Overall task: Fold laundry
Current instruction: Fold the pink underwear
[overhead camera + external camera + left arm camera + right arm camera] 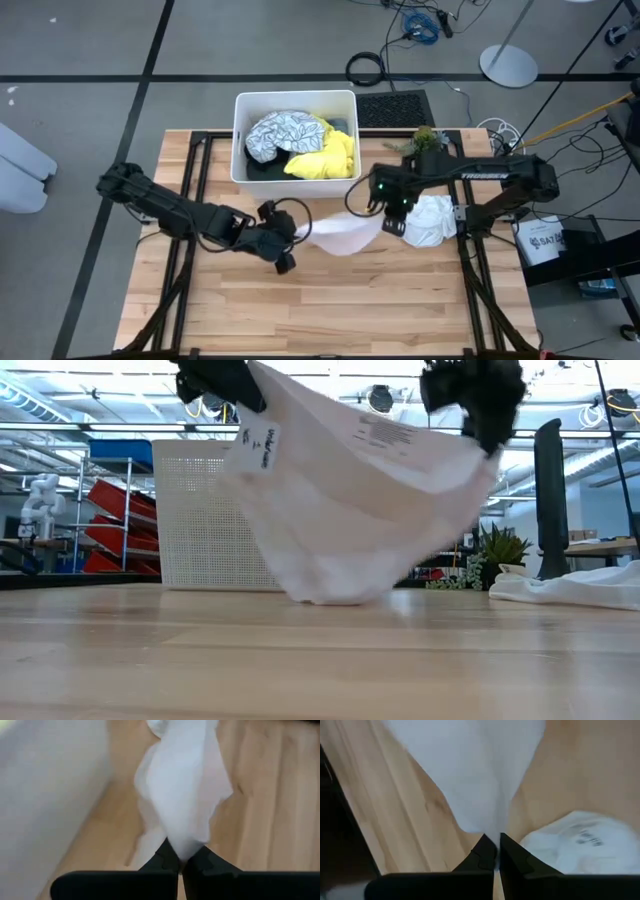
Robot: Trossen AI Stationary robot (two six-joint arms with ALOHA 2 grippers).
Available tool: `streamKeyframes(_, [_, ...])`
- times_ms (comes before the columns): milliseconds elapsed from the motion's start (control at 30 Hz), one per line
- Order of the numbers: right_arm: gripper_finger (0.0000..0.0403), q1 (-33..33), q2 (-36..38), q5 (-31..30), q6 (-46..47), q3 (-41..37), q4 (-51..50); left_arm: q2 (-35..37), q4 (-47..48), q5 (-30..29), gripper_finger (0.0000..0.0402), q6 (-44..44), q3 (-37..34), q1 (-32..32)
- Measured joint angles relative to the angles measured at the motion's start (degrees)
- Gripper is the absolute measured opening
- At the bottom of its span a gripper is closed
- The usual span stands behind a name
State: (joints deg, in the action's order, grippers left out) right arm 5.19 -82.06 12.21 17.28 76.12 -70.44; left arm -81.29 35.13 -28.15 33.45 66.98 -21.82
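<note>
Progress check: both my grippers, left gripper (290,236) and right gripper (388,212), clenched on a white garment (340,236) mid-frame; crumpled piece (428,220) beside it, more waiting in the bin (241,140) up top.

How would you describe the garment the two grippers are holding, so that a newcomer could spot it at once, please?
Start at the white bin at the far side of the wooden table; just in front of it, a white garment hangs stretched between the left gripper and the right gripper. Unlike the crumpled white pile lying beside it, it is lifted off the table and shows printed labels.
</note>
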Motion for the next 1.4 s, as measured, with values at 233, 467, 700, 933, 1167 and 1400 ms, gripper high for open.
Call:
streamKeyframes(233, [0.0000, -6.17, -0.02, 2.70, -6.44, -11.85, 9.37, -2.70, -1.34, 6.18, 0.0003, -13.70, 0.00, -0.60])
streamKeyframes(467, [0.0000, -21.67, 0.00, -6.02, -14.71, -13.18, 19.02, -6.64, -11.74, 13.68, 0.0002, -29.47, 0.00, -5.83])
streamKeyframes(700, [0.0000, -27.04, -0.68, -21.20, -21.31, -13.18, 32.94, -12.54, -19.14, 15.09, 0.0002, -33.91, 0.00, -4.73])
streamKeyframes(933, [0.0000, -26.53, -3.79, -19.84, -24.71, -13.10, 45.54, -14.74, -27.92, 17.92, 0.0002, -33.86, 0.00, -0.11])
streamKeyframes(1167, [0.0000, -26.51, -6.08, -19.38, -25.03, -13.12, 50.65, -14.74, -28.59, 22.72, 0.0002, -33.83, 0.00, 2.01])
streamKeyframes(1400, [0.0003, -26.56, -6.05, -19.39, -25.38, -13.12, 56.39, -14.74, -28.69, 23.62, 0.0002, -34.27, 0.00, 1.97])
